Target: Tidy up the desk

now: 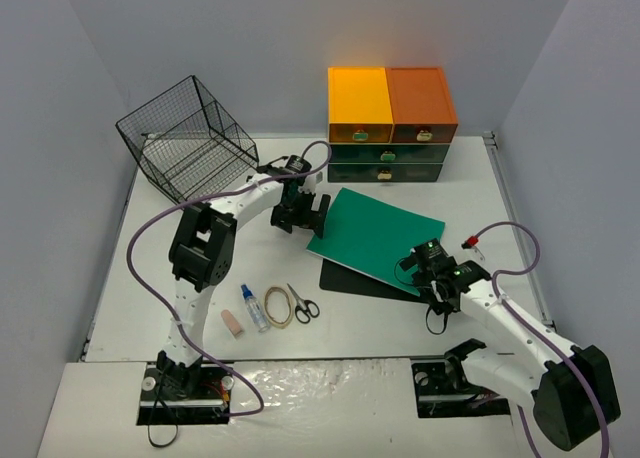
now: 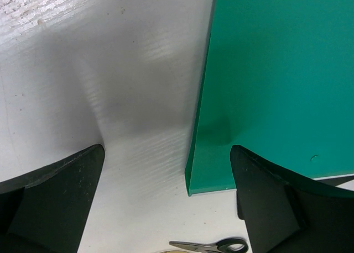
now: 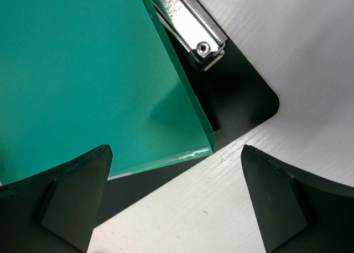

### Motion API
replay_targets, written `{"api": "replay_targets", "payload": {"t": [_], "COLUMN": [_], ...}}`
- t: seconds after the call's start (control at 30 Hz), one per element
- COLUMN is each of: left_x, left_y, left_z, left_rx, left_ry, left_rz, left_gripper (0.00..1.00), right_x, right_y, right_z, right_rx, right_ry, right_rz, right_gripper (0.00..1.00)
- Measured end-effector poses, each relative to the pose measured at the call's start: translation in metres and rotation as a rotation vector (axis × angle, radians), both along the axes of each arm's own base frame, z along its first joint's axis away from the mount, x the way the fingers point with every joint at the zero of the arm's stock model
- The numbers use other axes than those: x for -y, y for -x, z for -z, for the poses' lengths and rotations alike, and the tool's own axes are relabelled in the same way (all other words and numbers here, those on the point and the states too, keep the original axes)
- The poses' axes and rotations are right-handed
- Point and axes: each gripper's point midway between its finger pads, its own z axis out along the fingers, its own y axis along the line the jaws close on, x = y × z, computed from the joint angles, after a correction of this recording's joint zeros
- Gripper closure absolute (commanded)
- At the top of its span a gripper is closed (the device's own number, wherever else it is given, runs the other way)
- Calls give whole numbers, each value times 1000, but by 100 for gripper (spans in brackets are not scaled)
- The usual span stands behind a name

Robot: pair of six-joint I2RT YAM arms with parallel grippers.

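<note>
Two arms reach out over the bench (image 1: 470, 183), and we see both pincers with their jaws spread wide, closed on nothing.

Our left arm rises from its base, folds at a raised elbow and stretches forward, with the wrist bent downward. The left pincer (image 1: 300, 210) hangs over the bench just at the edge of the green sheet (image 1: 375, 236). In the left wrist view, bare bench lies under the gap between the fingers (image 2: 55, 198). The sheet's corner sits inside that gap, close to one finger, which overlaps the green surface. Just behind this pincer we glimpse the scissors (image 2: 213, 246).

Our right arm stays low, its forearm running from its base toward the middle of the bench. The right pincer (image 1: 437, 278) is poised at the opposite corner of the green sheet. In the right wrist view that corner lies between its fingers (image 3: 72, 198), resting on a black clipboard (image 3: 243, 98). The clipboard's metal clip (image 3: 191, 26) shows ahead of the pincer.

Well apart from the left pincer, near that arm's base, lie an eraser (image 1: 232, 323), a small bottle (image 1: 254, 308) and a ring (image 1: 278, 306). Beyond the left pincer stand a wire basket (image 1: 187, 138) and a drawer unit (image 1: 390, 123).
</note>
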Motion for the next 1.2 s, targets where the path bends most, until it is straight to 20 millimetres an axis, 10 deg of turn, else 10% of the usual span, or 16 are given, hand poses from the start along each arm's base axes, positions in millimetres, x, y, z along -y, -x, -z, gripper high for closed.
{"api": "replay_targets", "payload": {"t": [0.57,1.2], "left_x": [20,-10], "left_y": [-1,-6], "left_z": [-3,9], "left_rx": [-22,-1], "left_ry": [54,-168], "left_rz": [15,-15], "left_gripper": [3,3], "right_x": [-1,-4], "right_y": [3,-12], "right_z": [15,15], "right_rx": [5,91], "right_ry": [-15,-18], "right_rz": [5,-2], "right_gripper": [0,0]}}
